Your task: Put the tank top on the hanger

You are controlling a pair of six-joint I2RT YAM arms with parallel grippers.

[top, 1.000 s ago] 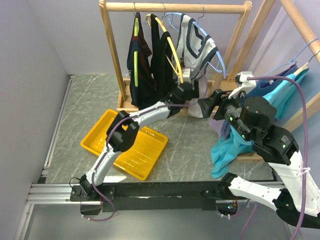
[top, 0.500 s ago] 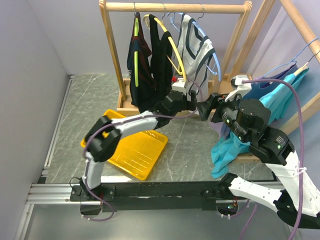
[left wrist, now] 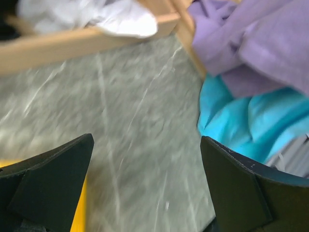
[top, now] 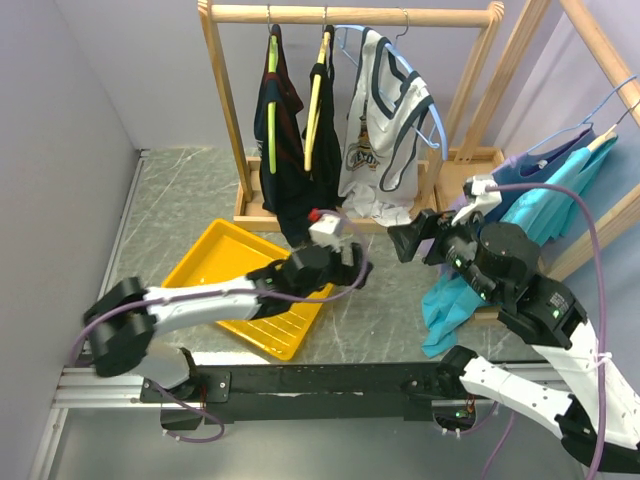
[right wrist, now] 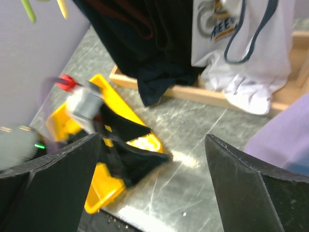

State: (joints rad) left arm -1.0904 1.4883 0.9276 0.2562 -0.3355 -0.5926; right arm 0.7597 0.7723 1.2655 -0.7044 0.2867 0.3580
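Note:
The white tank top (top: 378,130) with navy trim hangs on the light-blue hanger (top: 424,100) from the wooden rail. Its hem lies bunched on the rack's base board; the hem also shows in the left wrist view (left wrist: 120,18). The right wrist view shows the tank top's chest graphic and lower part (right wrist: 244,43). My left gripper (top: 352,270) is open and empty, low over the table by the yellow tray's right corner, in its own view (left wrist: 146,141) and in the right wrist view (right wrist: 133,145). My right gripper (top: 406,240) is open and empty below the tank top (right wrist: 152,138).
Dark garments on a lime-green hanger (top: 272,80) and a yellow hanger (top: 316,95) hang left of the tank top. A yellow tray (top: 215,265) lies on the table. Teal (top: 450,295) and purple clothes (left wrist: 251,43) hang from a second rack on the right.
My left arm has pulled back from the rack and moved toward the tray. The yellow hanger and dark garment have swung back to hang straight. My right gripper has backed off slightly.

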